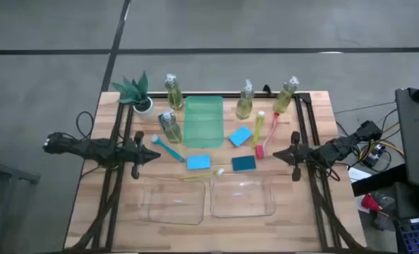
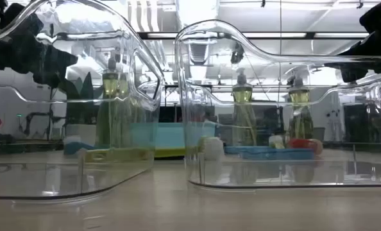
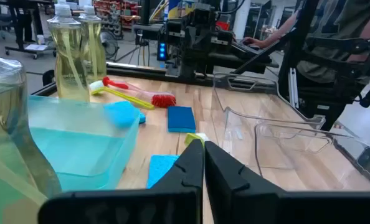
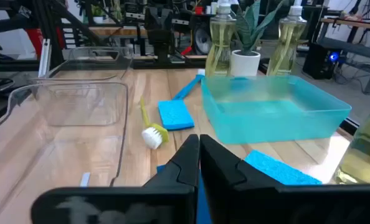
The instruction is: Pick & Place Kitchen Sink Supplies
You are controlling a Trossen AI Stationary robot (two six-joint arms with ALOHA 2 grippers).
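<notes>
Both arms hover empty: the left gripper (image 1: 157,153) by the table's left edge and the right gripper (image 1: 276,155) by the right edge, jaws pressed shut on nothing. The soap bottles (image 1: 173,92) line the far edge, likely heavy and slick, best gripped at the neck. The blue sponges (image 1: 198,162) lie mid-table beside the green tray (image 1: 204,121), probably soft and light. The red brush (image 1: 259,150) looks stiff; take its handle.

The right arm's dark two-finger gripper (image 4: 198,148), its tips pressed together, hangs over a wooden table (image 4: 151,87). Beyond it lie a flat blue rectangular sponge (image 4: 174,115), a yellow-handled white-headed brush (image 4: 151,132) and a translucent teal tray (image 4: 273,114). A clear plastic bin (image 4: 79,118) stands beside them; two clear bottles of yellow-green liquid (image 4: 221,41) flank a white-potted green plant (image 4: 246,57).
</notes>
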